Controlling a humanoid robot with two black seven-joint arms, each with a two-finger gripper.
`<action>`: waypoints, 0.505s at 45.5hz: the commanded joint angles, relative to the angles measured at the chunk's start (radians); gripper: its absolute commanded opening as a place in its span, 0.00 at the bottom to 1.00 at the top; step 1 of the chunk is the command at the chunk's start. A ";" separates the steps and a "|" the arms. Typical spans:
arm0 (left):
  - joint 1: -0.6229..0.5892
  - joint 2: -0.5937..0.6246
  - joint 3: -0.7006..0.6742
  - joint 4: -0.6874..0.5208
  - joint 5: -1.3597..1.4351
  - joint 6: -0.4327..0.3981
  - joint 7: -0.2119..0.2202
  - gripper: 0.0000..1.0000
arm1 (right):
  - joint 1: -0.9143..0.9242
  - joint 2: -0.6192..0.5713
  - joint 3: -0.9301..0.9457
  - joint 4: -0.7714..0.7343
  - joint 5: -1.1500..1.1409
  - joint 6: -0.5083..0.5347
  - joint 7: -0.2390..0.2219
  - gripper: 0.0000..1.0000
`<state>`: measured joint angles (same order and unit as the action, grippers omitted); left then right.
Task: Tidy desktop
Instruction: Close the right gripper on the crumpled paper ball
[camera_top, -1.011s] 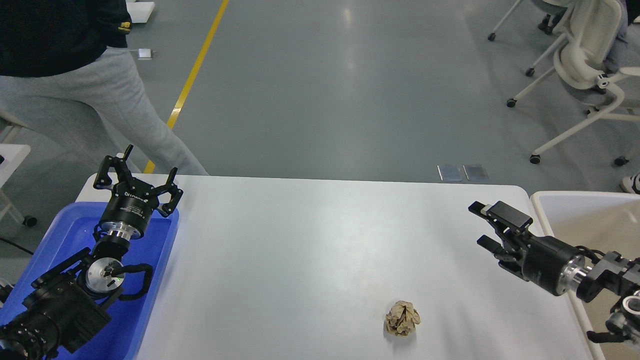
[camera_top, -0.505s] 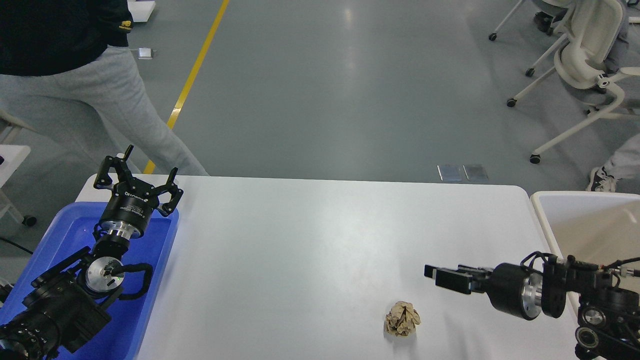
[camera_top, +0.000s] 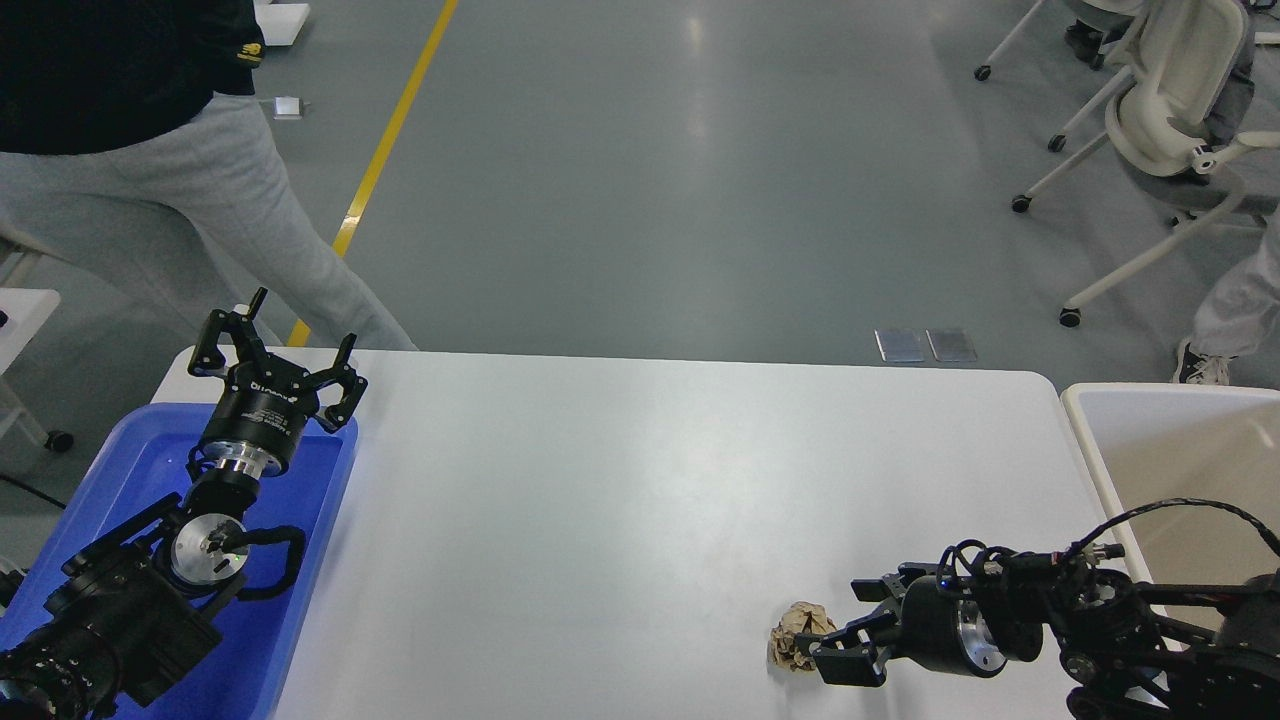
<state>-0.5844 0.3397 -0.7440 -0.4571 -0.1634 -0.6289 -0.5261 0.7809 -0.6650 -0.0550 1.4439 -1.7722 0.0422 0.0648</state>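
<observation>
The desktop (camera_top: 620, 480) is a wide white tabletop with rounded corners. A crumpled brown paper ball (camera_top: 795, 632) lies on it near the front right. My right gripper (camera_top: 845, 625) is low over the table, open, its fingers right beside the ball's right side and partly covering it; I cannot tell if they touch it. My left gripper (camera_top: 275, 345) is open and empty, raised over the far end of the blue tray (camera_top: 320, 520).
A beige-white bin (camera_top: 1090, 440) stands off the table's right end. A person in grey trousers (camera_top: 200, 200) stands behind the far left corner. Office chairs (camera_top: 1170, 110) stand at the back right. Another person's leg (camera_top: 1235, 300) is at the right edge.
My right arm has swung down and to the left, from near the bin to right beside the paper ball. The left arm has not moved.
</observation>
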 joint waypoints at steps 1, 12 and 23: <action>0.000 0.001 0.000 0.000 -0.001 0.000 0.000 1.00 | -0.006 0.090 -0.060 -0.109 -0.055 -0.044 0.010 0.99; 0.000 0.001 0.000 0.000 0.001 0.000 0.000 1.00 | -0.026 0.125 -0.068 -0.185 -0.058 -0.084 0.032 0.99; 0.000 0.001 0.000 0.000 -0.001 0.000 0.000 1.00 | -0.037 0.145 -0.069 -0.192 -0.058 -0.084 0.035 0.99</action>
<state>-0.5844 0.3403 -0.7440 -0.4571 -0.1638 -0.6289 -0.5261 0.7563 -0.5486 -0.1164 1.2778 -1.8243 -0.0307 0.0936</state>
